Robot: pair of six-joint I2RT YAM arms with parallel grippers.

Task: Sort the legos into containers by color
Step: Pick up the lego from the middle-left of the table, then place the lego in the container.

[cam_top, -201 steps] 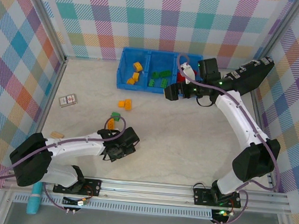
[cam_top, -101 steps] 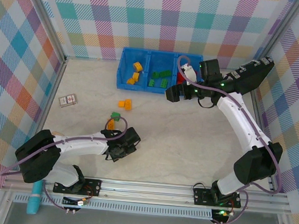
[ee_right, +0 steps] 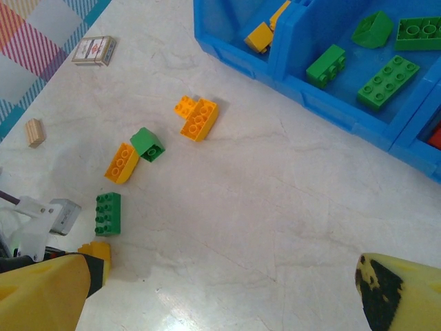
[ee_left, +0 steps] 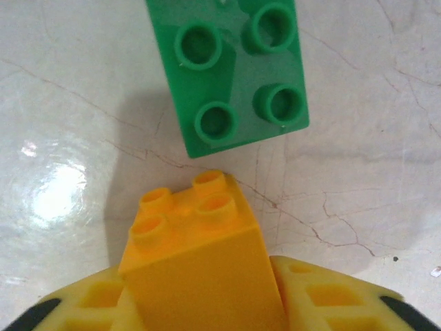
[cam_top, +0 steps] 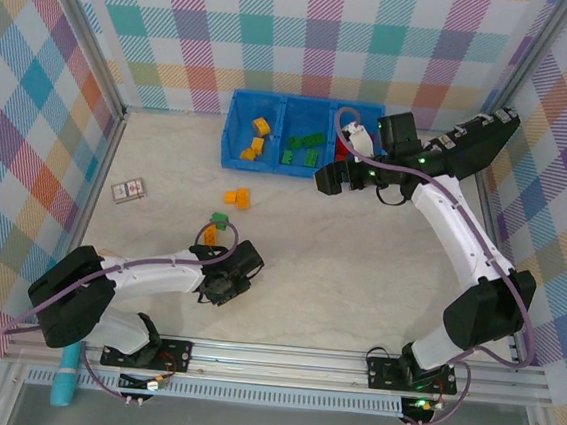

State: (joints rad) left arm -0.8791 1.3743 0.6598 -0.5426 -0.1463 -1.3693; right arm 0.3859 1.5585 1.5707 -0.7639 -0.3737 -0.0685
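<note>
The pale table [cam_top: 357, 280] carries the blue tray [cam_top: 268, 165] at its far edge. The tray's left compartment [cam_top: 243, 113] holds yellow-orange pieces, its middle compartment [cam_top: 303, 114] holds green ones, and its right compartment [ee_right: 420, 157] holds red, partly behind the right arm [cam_top: 453, 224]. The right gripper [cam_top: 325, 179] hangs just near of the tray's right end, fingers spread wide with nothing between them, and has barely shifted over the last second. The change is at the near left. The left gripper [cam_top: 222, 287], whose fingers stood apart a moment ago, has closed and now clamps a yellow-orange brick [ee_left: 200, 262]. I cannot tell whether that brick has left the surface. Just beyond it, across a narrow gap, a green brick [ee_left: 231, 69] lies flat with its studs up. The pick looks made, so I judge this piece now needs a lift and a carry to the far-left compartment. More loose pieces wait between it and the tray: an orange-and-green pair [ee_right: 131, 155] and a touching yellow-orange pair [ee_right: 196, 116].
</note>
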